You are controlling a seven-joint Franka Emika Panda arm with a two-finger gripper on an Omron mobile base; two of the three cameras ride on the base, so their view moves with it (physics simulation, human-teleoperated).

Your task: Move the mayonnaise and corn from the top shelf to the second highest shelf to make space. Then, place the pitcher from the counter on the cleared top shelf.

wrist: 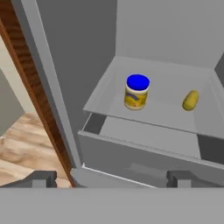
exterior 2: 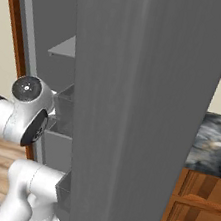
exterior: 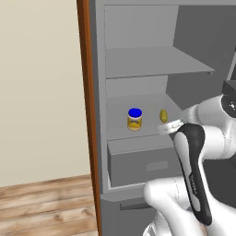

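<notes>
The mayonnaise (exterior: 134,119) stands upright on a grey shelf (exterior: 120,130) just above the drawer front (exterior: 145,164), the corn (exterior: 163,115) lying near it to the right — its yellow label too blurred to read. The hand (wrist: 111,179) hovers empty outside the fridge, fingers spread wide, well short of both, looking down at them.

A broad grey fridge door (exterior 2: 142,112) stands edge-on across the middle, hiding most of the interior. Left of it a thin grey shelf edge (exterior 2: 62,50) shows; at the right, the dark marbled counter (exterior 2: 214,139) tops brown wooden drawers (exterior 2: 194,217).
</notes>
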